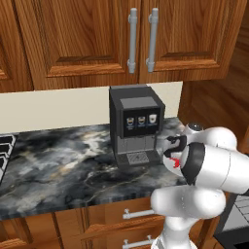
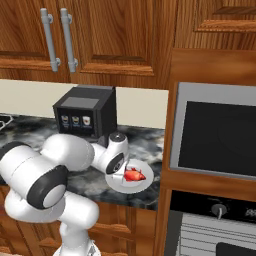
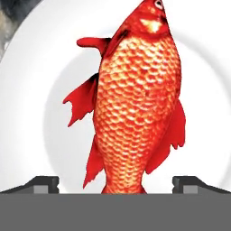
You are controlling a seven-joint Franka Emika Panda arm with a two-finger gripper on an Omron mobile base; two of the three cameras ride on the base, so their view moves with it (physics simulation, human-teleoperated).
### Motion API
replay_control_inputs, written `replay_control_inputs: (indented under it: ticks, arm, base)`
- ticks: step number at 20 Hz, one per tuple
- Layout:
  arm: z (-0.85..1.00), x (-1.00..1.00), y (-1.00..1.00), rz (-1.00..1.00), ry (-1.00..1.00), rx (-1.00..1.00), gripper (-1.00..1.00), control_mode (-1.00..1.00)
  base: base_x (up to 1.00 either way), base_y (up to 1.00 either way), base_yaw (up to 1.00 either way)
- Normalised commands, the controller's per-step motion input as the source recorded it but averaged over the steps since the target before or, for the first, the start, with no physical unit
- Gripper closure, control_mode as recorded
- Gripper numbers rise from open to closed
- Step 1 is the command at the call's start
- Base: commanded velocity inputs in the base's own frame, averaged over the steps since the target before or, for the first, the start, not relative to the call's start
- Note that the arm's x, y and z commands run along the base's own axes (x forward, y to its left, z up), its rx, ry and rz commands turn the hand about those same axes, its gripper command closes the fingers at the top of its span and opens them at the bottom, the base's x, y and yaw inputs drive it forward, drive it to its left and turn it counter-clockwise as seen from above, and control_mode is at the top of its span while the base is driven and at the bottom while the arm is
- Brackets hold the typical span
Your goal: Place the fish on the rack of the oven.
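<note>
Finger tips (image 3: 45,182) stand at the bottom of the hand view, one on each side of the fish's tail, set wide apart with neither seen touching it. Fish (image 3: 135,103): bright red-orange, scaled body, darker red pointed fins at both flanks, head away from the hand. It lies on a white plate (image 3: 31,90). From the left base view, the coffee machine (image 1: 136,124) stands on the dark marbled counter (image 1: 58,160), with the gripper (image 1: 176,156) just to its right, low over a red patch of fish. From the right base view, the plate (image 2: 145,184) sits near the counter's front edge, the fish (image 2: 134,175) on it beside the gripper (image 2: 120,172). Oven (image 2: 215,220) is farther right, in the wooden cabinetry. Gripper fully open, holding nothing.
</note>
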Motion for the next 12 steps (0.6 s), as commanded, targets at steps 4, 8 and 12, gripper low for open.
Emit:
replay_control_inputs:
  ticks: [4,8,12]
  arm:
    - [-0.41,0.0,-0.04,0.0,0.05,0.06,-1.0,-1.0]
    - [-0.35,0.0,0.0,0.0,0.02,0.06,-1.0,-1.0]
    - [-0.3,0.0,0.0,0.0,0.0,0.05,1.0,-1.0]
  base:
    - [0.0,0.0,0.0]
    - [0.0,0.0,0.0]
    - [0.0,0.0,0.0]
